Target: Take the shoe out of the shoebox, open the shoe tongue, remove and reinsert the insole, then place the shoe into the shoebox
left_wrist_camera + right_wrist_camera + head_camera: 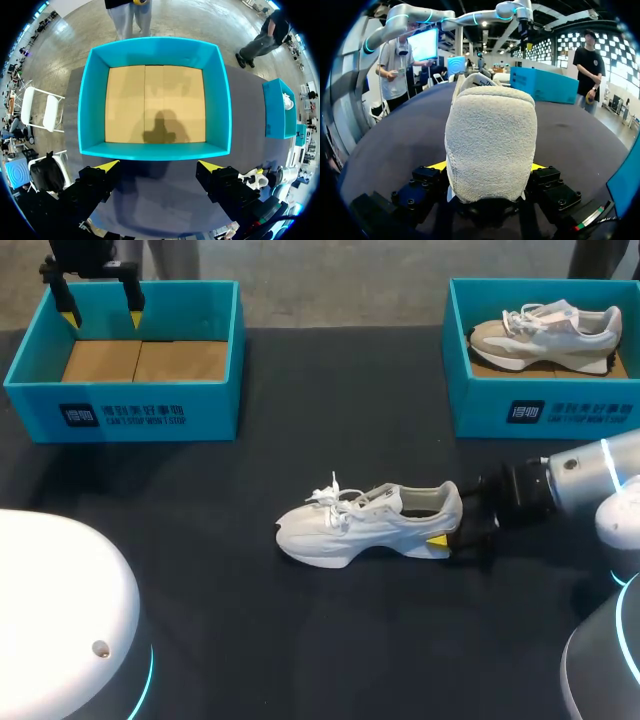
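Spread wide with nothing between them, the fingers of the left gripper [100, 308] hang over the left shoebox [222, 390], a turquoise box at the table's far left. From the left wrist view, this gripper [159, 167] looks straight down into the shoebox [95, 100], which shows only a brown cardboard floor. Its front wall carries a dark square logo and dark lettering.

On the black table [250, 630], near the middle, the white shoe [365, 525] stands upright on its sole, toe to the left, laces loose, heel to the right. The right gripper [448, 528] comes in low from the right and pinches that heel. In the right wrist view, the shoe's [490, 135] padded heel collar fills the gap of the gripper [487, 167], and both yellow tips seem to press its sides.

At the far right, the right shoebox [480, 405], with the same kind of printing, holds a second shoe [545, 330], beige and white.
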Robot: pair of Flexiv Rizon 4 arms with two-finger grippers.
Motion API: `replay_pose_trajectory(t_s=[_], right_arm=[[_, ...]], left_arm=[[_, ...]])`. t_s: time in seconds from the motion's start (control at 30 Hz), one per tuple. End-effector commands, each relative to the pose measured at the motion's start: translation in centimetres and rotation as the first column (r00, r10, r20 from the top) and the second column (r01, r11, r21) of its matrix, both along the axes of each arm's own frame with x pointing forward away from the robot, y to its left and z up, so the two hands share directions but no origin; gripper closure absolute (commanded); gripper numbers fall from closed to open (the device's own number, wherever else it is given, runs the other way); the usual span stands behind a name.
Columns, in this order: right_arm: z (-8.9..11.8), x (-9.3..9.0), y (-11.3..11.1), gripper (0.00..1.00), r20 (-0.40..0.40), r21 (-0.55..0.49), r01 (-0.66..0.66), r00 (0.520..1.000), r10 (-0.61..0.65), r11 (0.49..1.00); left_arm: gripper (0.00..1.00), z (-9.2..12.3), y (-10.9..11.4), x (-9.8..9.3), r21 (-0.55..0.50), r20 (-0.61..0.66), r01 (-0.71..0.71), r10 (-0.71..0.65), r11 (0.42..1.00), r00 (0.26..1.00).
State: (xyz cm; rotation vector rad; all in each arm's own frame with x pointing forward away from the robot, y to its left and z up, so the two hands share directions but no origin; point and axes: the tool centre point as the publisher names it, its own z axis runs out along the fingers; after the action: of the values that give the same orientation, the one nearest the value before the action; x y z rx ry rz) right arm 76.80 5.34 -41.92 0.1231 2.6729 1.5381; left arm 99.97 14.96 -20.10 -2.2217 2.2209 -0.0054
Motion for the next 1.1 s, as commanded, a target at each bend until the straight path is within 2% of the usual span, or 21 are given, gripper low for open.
replay_pose_trajectory(t_s=[0.03, 0.5, 0.8, 1.1], right_arm=[[-0.2, 0.0, 0.4, 1.0, -0.001, -0.007, 0.001, 1.0, -0.001, 1.0], [-0.2, 0.0, 0.4, 1.0, -0.001, -0.007, 0.001, 1.0, -0.001, 1.0], [-0.2, 0.0, 0.4, 1.0, -0.001, -0.007, 0.001, 1.0, -0.001, 1.0], [-0.2, 0.0, 0.4, 1.0, -0.001, -0.007, 0.001, 1.0, -0.001, 1.0]], left_arm=[[0.0, 0.0, 0.0, 0.0, 0.001, -0.001, 0.0, 0.0, 1.0, 1.0], [0.0, 0.0, 0.0, 0.0, 0.001, -0.001, 0.0, 0.0, 1.0, 1.0], [0.0, 1.4, -2.4, -4.4, 0.0, -0.001, -0.087, 0.087, 0.996, 0.996], [0.0, 1.8, -6.1, -8.1, 0.047, -0.01, -0.196, 0.196, 0.98, 0.981]])
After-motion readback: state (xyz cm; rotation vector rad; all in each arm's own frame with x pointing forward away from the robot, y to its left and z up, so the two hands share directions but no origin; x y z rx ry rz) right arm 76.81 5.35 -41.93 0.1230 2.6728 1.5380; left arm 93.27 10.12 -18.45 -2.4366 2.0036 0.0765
